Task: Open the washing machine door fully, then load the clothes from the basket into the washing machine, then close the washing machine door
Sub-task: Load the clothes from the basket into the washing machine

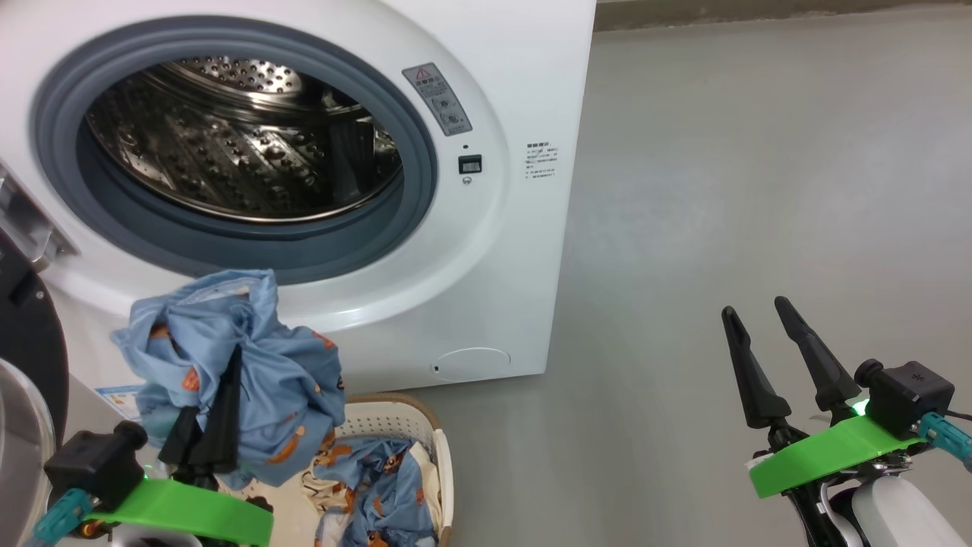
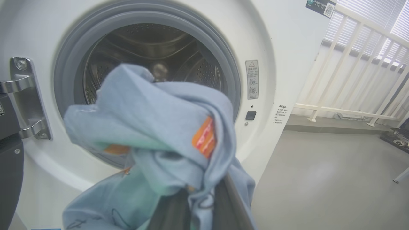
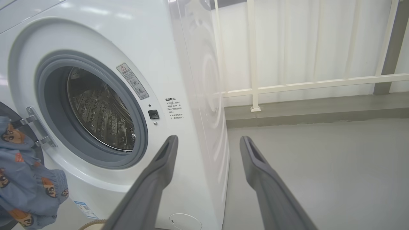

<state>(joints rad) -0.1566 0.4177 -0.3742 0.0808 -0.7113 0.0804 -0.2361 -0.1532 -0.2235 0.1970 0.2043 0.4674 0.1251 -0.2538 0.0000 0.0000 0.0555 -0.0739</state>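
Left tool [image 1: 226, 380] half under bunched clothes [image 1: 296, 387]

The washing machine door [image 1: 26, 334] is being cut off by the left edge of the head view. The basket [image 1: 387, 422] is running out at the bottom edge, half under the clothes [image 1: 281, 380]. Near the left wrist camera the clothes are looking blurred. The small print [image 1: 541, 161] is looking too small to read.

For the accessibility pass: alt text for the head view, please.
The left gripper, shut on a bundle of blue bear-print clothes, holds it in front of the washer's open drum, above the basket with more clothes. The right gripper hangs open over the grey floor.
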